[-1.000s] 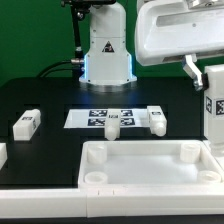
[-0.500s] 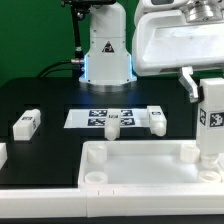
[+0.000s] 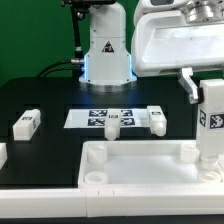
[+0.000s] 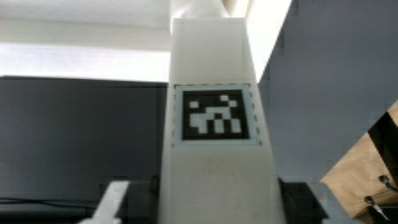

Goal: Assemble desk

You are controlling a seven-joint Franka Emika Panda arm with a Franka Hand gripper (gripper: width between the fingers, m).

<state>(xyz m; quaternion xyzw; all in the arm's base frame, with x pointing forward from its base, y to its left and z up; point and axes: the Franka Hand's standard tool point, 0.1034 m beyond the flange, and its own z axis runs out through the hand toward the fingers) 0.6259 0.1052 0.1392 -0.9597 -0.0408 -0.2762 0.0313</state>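
Tool (image 4: 201, 206): closed narrowly on one white bar leg, gripping it from both sides.
Held leg (image 3: 212, 120): upright, with its lower end at the near corner of the panel (image 3: 140, 172) on the exterior view's right. Cannot tell if it is seated.
Panel: one, white and rimmed, flat on the black tabletop (image 3: 50, 100).
Loose legs: three. The second leg (image 3: 26, 123) lies apart on the exterior view's left. The third leg (image 3: 112, 125) and fourth leg (image 3: 158, 122) are at the near edge of the marker board (image 3: 78, 118).
Labels: square black-and-white tags (image 4: 214, 115) on two faces of the held leg, and more tags on the board.
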